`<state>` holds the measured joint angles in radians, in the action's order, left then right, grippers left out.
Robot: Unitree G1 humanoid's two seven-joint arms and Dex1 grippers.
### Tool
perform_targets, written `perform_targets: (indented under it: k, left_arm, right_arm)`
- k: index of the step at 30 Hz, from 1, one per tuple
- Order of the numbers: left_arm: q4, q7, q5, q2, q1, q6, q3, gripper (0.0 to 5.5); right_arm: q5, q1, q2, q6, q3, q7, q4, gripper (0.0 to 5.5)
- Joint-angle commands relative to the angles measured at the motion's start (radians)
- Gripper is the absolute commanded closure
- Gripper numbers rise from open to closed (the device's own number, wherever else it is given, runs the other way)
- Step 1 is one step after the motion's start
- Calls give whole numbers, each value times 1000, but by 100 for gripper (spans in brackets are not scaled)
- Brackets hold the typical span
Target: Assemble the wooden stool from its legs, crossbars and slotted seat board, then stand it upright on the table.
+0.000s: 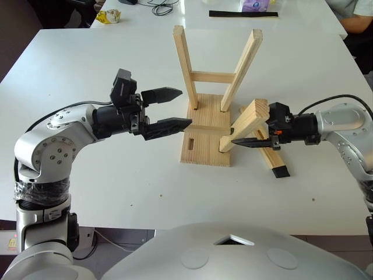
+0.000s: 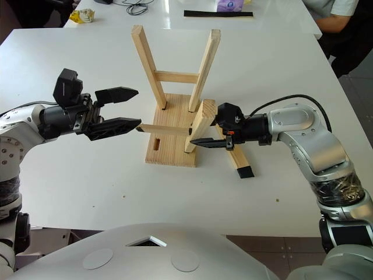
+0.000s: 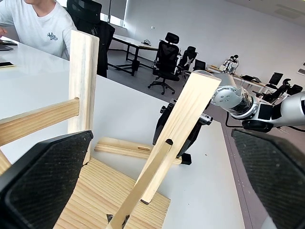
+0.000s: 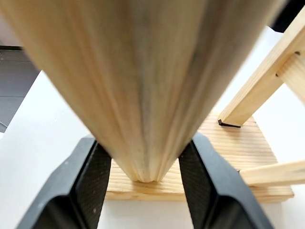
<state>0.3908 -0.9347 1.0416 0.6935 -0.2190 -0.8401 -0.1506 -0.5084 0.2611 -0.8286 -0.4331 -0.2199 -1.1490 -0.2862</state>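
**Third leg in the claw — slot out of sight**

From the head views: the seat board (image 1: 204, 153) lies flat on the worktop (image 1: 87, 70). Two upright legs (image 1: 186, 64) stand in its far slots, joined by a rung (image 1: 213, 76). My right claw (image 1: 242, 135) is clamped on a third leg (image 1: 247, 122), which leans over the board's near right corner. A crossbar (image 1: 207, 129) runs from that leg toward my left claw (image 1: 185, 108). The left claw gapes wide and holds nothing, its tips just beside the crossbar's free end.

I see three risks. Pressed down at this tilt, the leg may jam in its slot, or lever the board and tip the upright legs. If my left claw closes off-line, it may tug the crossbar out of its socket. The spare leg (image 1: 273, 160) lies near my right arm, and a careless sweep would shove it.

From the left wrist: my pads (image 3: 45, 181) stand far apart at the edges of the frame. The crossbar meets the leaning leg at a notch, and how deep it sits I cannot tell.

From the right wrist: both pads (image 4: 95, 181) press the leg's sides. The leg itself blocks the slot it stands in — I cannot tell how deep its foot sits.
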Motion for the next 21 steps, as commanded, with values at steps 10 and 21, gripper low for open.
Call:
perform_targets:
  k: [10, 21]
  left_arm:
    - [-3, 5, 6, 2, -23, -17, 1, 10]
    - [-5, 7, 3, -3, -31, -15, 4, 10]
  right_arm:
    - [136, -92, 23, -13, -158, 21, 72, 345]
    - [253, -113, -8, 66, -263, 54, 92, 345]
